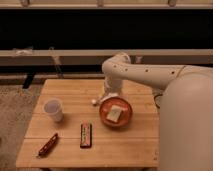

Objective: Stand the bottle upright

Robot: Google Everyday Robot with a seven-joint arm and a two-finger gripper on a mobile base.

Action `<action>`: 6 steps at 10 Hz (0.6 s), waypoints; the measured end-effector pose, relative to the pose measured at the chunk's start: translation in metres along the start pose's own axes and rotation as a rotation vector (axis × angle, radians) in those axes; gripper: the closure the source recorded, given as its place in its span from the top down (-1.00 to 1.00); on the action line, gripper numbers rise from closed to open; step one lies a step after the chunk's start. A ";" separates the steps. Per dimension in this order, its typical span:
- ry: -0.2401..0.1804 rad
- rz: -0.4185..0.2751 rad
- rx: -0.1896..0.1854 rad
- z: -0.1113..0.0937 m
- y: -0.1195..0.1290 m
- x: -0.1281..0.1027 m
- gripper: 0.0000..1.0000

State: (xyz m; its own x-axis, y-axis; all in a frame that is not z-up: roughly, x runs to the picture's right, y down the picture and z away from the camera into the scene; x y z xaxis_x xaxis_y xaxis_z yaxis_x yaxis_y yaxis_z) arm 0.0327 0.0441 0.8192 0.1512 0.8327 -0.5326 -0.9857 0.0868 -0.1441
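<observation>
End effector [111, 94] hovers above the desk [70, 92] just behind the orange bowl [116, 112], fingers held apart; the bottle [95, 101] is seen lying just beside it, white cap leftward.

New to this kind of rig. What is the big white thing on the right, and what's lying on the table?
The white shape is a robot's single arm, seen in one camera view looking down at a wooden table. Its gripper is above the table's far side, just behind an orange bowl, jaws open, nothing visibly held. The small white cap beside it belongs to the clear bottle, which seems to lie flat. Also there: a white paper cup, a dark snack bar and a reddish packet.
</observation>
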 end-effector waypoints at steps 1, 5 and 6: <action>0.001 -0.032 0.008 0.001 0.001 -0.001 0.44; 0.024 -0.451 0.047 0.013 0.050 -0.026 0.44; 0.035 -0.570 0.067 0.016 0.067 -0.029 0.44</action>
State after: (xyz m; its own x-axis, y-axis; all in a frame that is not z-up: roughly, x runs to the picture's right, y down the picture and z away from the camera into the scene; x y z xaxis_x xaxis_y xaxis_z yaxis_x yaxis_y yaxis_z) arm -0.0393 0.0345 0.8388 0.6613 0.6257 -0.4137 -0.7501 0.5520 -0.3641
